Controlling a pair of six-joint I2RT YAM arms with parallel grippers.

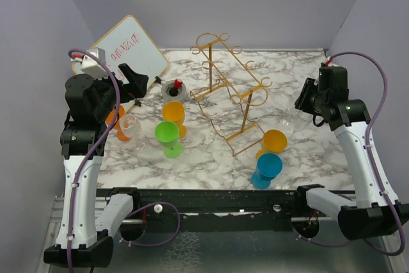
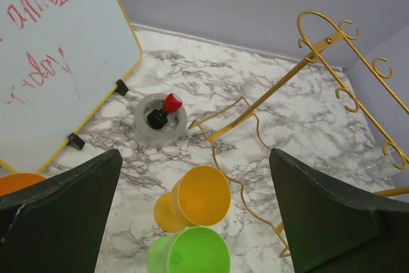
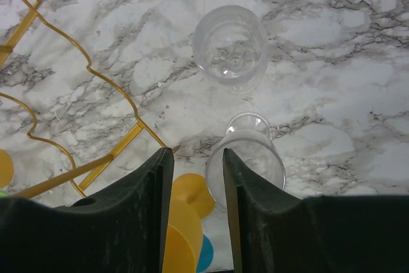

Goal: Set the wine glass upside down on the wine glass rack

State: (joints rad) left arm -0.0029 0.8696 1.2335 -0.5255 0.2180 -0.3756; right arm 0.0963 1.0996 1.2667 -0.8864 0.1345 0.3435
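Two clear wine glasses stand on the marble below my right gripper (image 3: pixel 197 155): one (image 3: pixel 230 46) farther off, one (image 3: pixel 255 148) just past the right finger and partly hidden by it. The right jaws stand part open with nothing between them; a yellow glass (image 3: pixel 182 222) shows through the gap. From above, the right gripper (image 1: pixel 305 103) hovers over a clear glass (image 1: pixel 285 126). The gold wire wine glass rack (image 1: pixel 246 112) (image 2: pixel 268 94) (image 3: pixel 110 156) stands mid-table with no glass on it. My left gripper (image 1: pixel 137 81) (image 2: pixel 195 158) is wide open in front of the whiteboard, to the back left of a yellow glass (image 2: pixel 201 196) and a green one (image 2: pixel 192 254).
A whiteboard (image 1: pixel 131 46) leans at the back left. A small round dish with a red-capped piece (image 1: pixel 174 87) lies beside the rack. An orange glass (image 1: pixel 115 123) and a clear one (image 1: pixel 130 126) stand at the left; a yellow (image 1: pixel 275 140) and a blue glass (image 1: pixel 267 167) stand near the front right.
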